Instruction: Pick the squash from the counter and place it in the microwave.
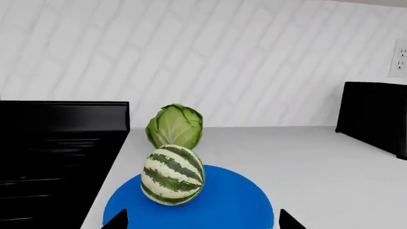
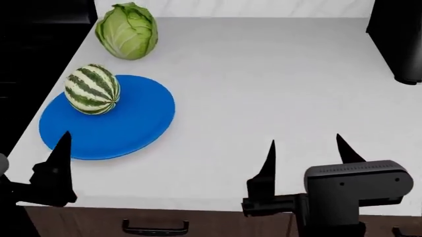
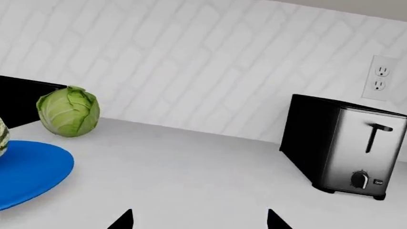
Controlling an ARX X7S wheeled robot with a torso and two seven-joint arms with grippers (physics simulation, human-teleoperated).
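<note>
A: Where's the squash (image 2: 92,89)?

B: On the blue plate (image 2: 125,129), toward the plate's far left part, standing on its side with the stripes running lengthwise. The cabbage (image 2: 127,30) sits just beyond it on the bare tabletop (image 2: 264,89), close but apart in the head view.

A: And the arms?

B: The left gripper (image 1: 198,220) hangs at the near edge of the plate, jaws spread wide and empty, lined up with the squash straight ahead between the tips. I'd judge that's the set-up for a reach. The right gripper (image 2: 307,155) hovers at the near edge of the tabletop, right of the middle, jaws also parted, holding nothing, well apart from the squash.

A: Why left, not right?

B: My guess: the squash lies on the left side, next to the black stove (image 1: 57,157), so the left arm has the shorter path.

A: The surroundings?

B: A white matte tabletop over brown drawers with a black handle (image 2: 155,228), a white brick wall (image 3: 190,62) behind, a toaster (image 3: 346,150) at the right with an outlet (image 3: 378,78) above it. No microwave shows in any view.
</note>
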